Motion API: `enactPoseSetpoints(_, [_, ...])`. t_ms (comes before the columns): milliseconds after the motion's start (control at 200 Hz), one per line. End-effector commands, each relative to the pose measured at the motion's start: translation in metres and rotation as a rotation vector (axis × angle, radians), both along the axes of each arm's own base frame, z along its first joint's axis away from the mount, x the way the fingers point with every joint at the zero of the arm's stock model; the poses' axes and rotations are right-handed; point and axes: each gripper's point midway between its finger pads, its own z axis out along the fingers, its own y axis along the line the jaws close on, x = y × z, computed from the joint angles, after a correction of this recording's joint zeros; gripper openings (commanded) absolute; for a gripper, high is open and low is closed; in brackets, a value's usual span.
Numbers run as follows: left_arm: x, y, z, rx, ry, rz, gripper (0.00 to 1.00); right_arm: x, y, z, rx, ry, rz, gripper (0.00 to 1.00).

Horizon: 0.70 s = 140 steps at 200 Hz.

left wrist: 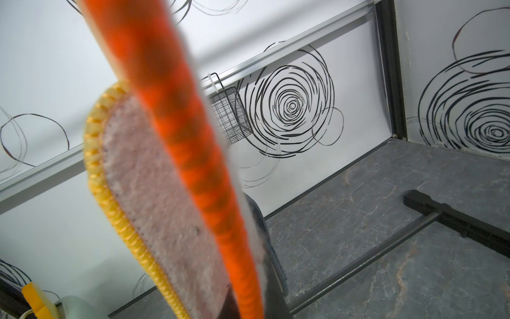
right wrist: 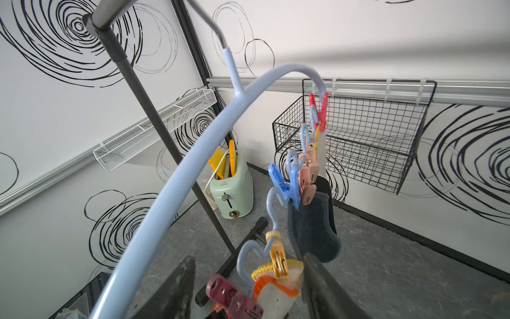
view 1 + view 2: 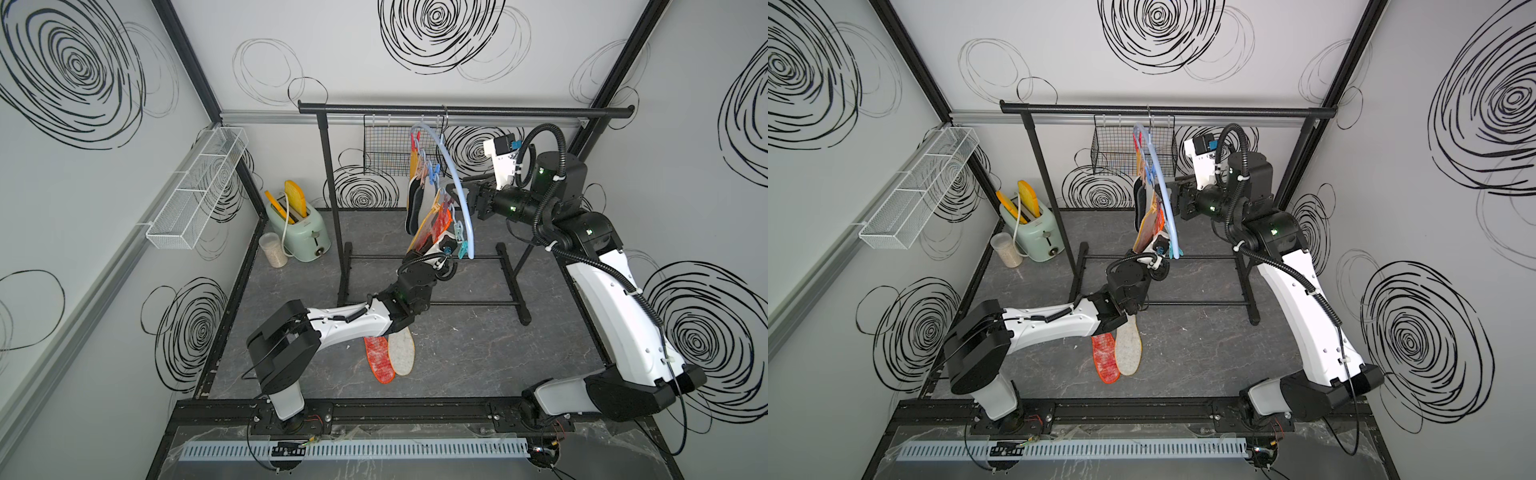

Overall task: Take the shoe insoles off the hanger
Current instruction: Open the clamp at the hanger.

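Front edge: pale slotted cable duct (image 3: 353, 451) lies along the near side, just ahead of both arm bases.
Counter: red-orange mesh insole (image 3: 379, 360) and off-white felt insole (image 3: 401, 353) lie flat on the grey marbled counter (image 3: 478, 353), side by side and touching. The left forearm crosses above their far ends.
Hanger: pale-blue hanger (image 3: 457, 183) hangs from the black garment rail (image 3: 540, 111). It shows nearly edge-on in the top right view.
Pegs: red peg (image 2: 320, 107), pink pegs (image 2: 306, 179), blue peg (image 2: 284, 185), yellow peg (image 2: 278, 261) and maroon peg (image 2: 234, 301) sit in a row under the arc.
Pegged insoles: dark insoles (image 2: 314, 229) hang below the pink and blue pegs. The yellow-rimmed felt insole (image 1: 165, 193) hangs from the yellow peg, with the orange-rimmed insole (image 1: 176, 110) just beside it.
Left gripper: left gripper (image 3: 441, 244) sits at the lower end of the hanging bunch. Jaws together, clamped on the lower end of the orange-rimmed insole, whose edge runs up the left wrist view.
Right gripper: right gripper (image 2: 247, 259) is level with the arc and close beside it. Jaws apart, with the maroon and yellow pegs between them; contact cannot be told.
Background: mint-green toaster (image 3: 301, 230) stands at the back left. A black wire basket (image 3: 386, 158) hangs on the back wall behind the hanger.
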Motion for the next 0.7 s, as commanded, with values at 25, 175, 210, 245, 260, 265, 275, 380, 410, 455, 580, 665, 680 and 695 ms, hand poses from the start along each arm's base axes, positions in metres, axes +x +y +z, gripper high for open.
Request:
enactPoseSetpoints(25, [-0.003, 0.023, 0.021, -0.011, -0.041, 0.049, 0.00, 0.002, 0.002, -0.002, 0.010, 0.036, 0.005, 0.63])
enactPoseSetpoints(175, [-0.005, 0.033, 0.023, -0.020, -0.044, 0.063, 0.00, 0.006, 0.004, -0.011, 0.005, 0.068, 0.008, 0.62])
enactPoseSetpoints(210, [-0.004, 0.035, 0.025, -0.021, -0.048, 0.069, 0.00, 0.006, 0.005, -0.012, 0.005, 0.074, 0.010, 0.62])
enactPoseSetpoints(245, [-0.005, 0.036, 0.025, -0.019, -0.049, 0.070, 0.00, 0.007, 0.005, -0.014, 0.004, 0.082, 0.005, 0.61])
enactPoseSetpoints(260, [-0.005, 0.036, 0.026, -0.020, -0.050, 0.070, 0.00, 0.007, 0.005, -0.015, 0.003, 0.085, 0.004, 0.61])
enactPoseSetpoints(265, [-0.005, 0.036, 0.026, -0.020, -0.051, 0.070, 0.00, 0.007, 0.005, -0.015, 0.003, 0.086, 0.004, 0.61])
enactPoseSetpoints(275, [-0.005, 0.037, 0.027, -0.019, -0.051, 0.071, 0.00, 0.007, 0.005, -0.016, 0.004, 0.090, 0.003, 0.61])
enactPoseSetpoints(380, [-0.006, 0.039, 0.031, -0.019, -0.060, 0.076, 0.00, 0.007, 0.006, -0.019, 0.008, 0.109, 0.006, 0.59])
enactPoseSetpoints(410, [-0.006, 0.040, 0.032, -0.018, -0.061, 0.078, 0.00, 0.007, 0.006, -0.019, 0.011, 0.114, 0.007, 0.59])
enactPoseSetpoints(455, [-0.006, 0.040, 0.033, -0.019, -0.064, 0.076, 0.00, 0.007, 0.006, -0.020, 0.010, 0.121, 0.006, 0.58])
enactPoseSetpoints(580, [-0.006, 0.041, 0.032, -0.014, -0.064, 0.079, 0.00, 0.002, 0.005, -0.020, 0.013, 0.138, 0.010, 0.57])
enactPoseSetpoints(665, [-0.007, 0.041, 0.032, -0.015, -0.063, 0.078, 0.00, -0.003, 0.005, -0.015, 0.025, 0.117, 0.021, 0.59])
enactPoseSetpoints(680, [-0.007, 0.041, 0.032, -0.016, -0.063, 0.077, 0.00, -0.003, 0.005, -0.014, 0.026, 0.113, 0.021, 0.59])
enactPoseSetpoints(695, [-0.007, 0.042, 0.032, -0.017, -0.063, 0.077, 0.00, -0.003, 0.004, -0.013, 0.026, 0.111, 0.021, 0.59])
